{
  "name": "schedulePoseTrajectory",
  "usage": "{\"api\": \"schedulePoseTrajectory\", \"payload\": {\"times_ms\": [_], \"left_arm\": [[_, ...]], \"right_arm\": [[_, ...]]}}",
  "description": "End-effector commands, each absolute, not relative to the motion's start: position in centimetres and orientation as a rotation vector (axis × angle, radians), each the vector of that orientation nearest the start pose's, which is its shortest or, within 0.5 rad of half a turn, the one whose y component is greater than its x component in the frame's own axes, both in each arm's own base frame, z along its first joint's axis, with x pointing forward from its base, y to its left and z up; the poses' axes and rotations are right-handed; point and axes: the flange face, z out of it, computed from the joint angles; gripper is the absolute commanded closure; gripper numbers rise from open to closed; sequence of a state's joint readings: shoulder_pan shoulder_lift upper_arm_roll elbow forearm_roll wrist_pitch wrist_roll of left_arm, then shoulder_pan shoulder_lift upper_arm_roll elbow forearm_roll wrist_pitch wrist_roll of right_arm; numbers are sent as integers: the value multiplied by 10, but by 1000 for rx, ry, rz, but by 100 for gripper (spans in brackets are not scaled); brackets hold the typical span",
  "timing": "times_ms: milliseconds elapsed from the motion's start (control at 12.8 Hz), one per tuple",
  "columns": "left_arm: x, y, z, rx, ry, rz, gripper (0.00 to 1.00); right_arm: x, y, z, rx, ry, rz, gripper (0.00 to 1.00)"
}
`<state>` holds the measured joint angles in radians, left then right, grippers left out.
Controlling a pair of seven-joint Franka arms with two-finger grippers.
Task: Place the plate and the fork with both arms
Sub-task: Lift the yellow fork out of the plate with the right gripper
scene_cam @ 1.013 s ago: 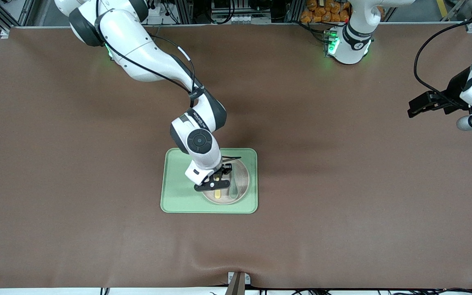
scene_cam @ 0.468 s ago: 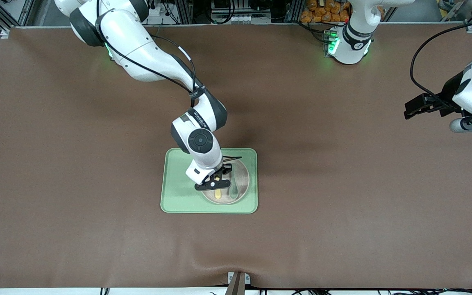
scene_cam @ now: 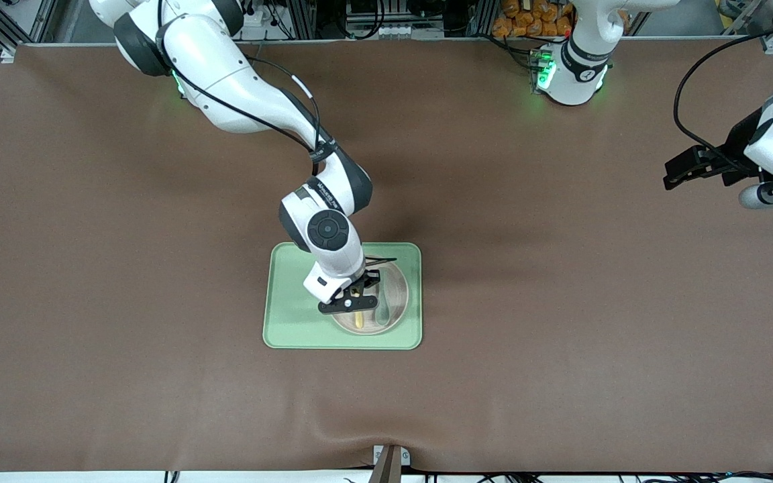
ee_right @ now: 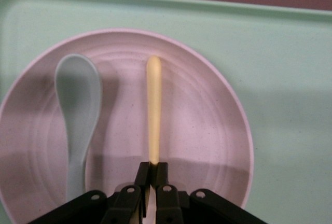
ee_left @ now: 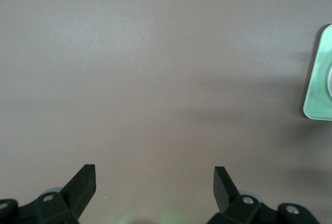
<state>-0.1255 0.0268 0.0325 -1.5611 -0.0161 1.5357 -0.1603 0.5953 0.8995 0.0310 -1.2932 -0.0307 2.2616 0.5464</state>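
The pale pinkish plate lies on the light-green tray; it also shows in the right wrist view. My right gripper is over the plate, shut on the pale-yellow fork, whose handle sticks out from the fingers above the plate; the tines are hidden. A grey-green spoon lies in the plate beside the fork. My left gripper is open and empty, up in the air over bare table at the left arm's end; its fingertips show in the left wrist view.
The brown mat covers the table around the tray. A corner of the tray shows at the edge of the left wrist view. A small bracket sits at the table's near edge.
The left arm has shifted slightly at its end of the table, first lower then back up. The right gripper with the fork has barely moved.
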Motion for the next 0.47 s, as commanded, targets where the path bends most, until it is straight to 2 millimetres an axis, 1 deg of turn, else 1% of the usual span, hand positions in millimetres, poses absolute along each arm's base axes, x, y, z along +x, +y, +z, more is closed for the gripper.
{"api": "schedulePoseTrajectory", "payload": {"times_ms": [0, 156, 234, 390], "left_arm": [[548, -52, 613, -3128, -77, 58, 0], [548, -52, 614, -3128, -77, 53, 0], [548, -52, 614, -3128, -77, 53, 0], [548, -52, 614, -3128, -74, 56, 0]], "right_arm": [[622, 437, 225, -3115, -90, -94, 100], [627, 434, 238, -3105, -74, -106, 100], [633, 424, 242, -3098, -44, -107, 100], [637, 419, 249, -3091, -21, -99, 100]]}}
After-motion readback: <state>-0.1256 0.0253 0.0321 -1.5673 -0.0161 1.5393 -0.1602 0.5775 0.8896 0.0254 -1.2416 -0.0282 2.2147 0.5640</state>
